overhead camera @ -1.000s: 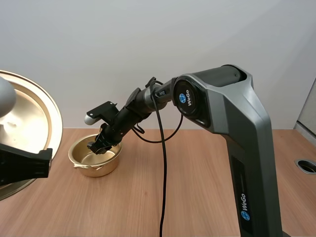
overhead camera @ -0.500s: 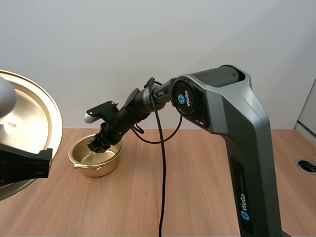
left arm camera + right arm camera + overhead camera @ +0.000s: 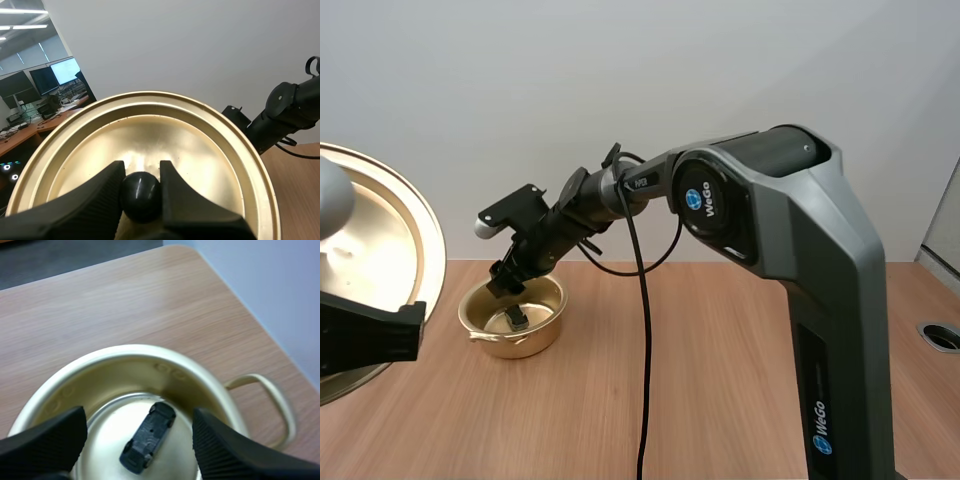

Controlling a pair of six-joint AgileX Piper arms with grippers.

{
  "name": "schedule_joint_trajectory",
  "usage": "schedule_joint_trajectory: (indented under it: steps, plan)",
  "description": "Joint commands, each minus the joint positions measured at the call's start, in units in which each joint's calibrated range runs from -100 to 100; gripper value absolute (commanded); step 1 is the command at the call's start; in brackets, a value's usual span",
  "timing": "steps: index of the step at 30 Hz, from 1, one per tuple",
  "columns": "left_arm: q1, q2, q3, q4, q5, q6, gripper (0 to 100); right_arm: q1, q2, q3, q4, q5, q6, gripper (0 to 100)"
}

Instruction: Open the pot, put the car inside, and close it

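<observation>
Both left gripper (image 3: 141, 172) fingers are pinching the lid (image 3: 200, 145) by its knob (image 3: 141, 196); the right gripper (image 3: 503, 282) is hovering open above the pot (image 3: 125, 351) by the desk's (image 3: 720, 380) back edge, toy car (image 3: 148, 436) inside. Right should probably clear first.

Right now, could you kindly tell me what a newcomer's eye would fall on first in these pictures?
The big golden lid stands out, raised off the table with the left end effector pinching its black knob. Next comes the small black car lying on the bottom of the open pot, the right end effector open just above it.
</observation>
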Motion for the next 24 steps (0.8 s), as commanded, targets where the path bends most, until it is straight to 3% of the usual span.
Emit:
schedule_joint_trajectory:
  steps: [1, 6, 10, 17, 24]
  plan:
    - [0.02, -0.1, -0.1, 0.1, 0.1, 0.1, 0, -0.6, -2.8, 0.0, -7.7, -6.6, 2.5, 100]
    - [0.02, 0.7, 5.7, 0.5, -7.0, 0.1, 0, -4.6, -9.0, 0.0, -9.1, -6.6, 8.5, 100]
    - [0.02, 4.1, 15.2, 0.1, -20.7, 0.1, 0, -9.5, -14.5, 0.0, -9.1, 4.1, 14.6, 100]
    - [0.02, 15.8, 29.7, -3.4, -49.2, 0.1, 0, -19.3, -23.2, 0.0, -9.1, 31.2, 15.3, 100]
    - [0.02, 30.9, 35.0, -4.3, -68.5, 0.1, 0, -26.5, -28.4, 0.2, -8.2, 45.2, 15.4, 100]
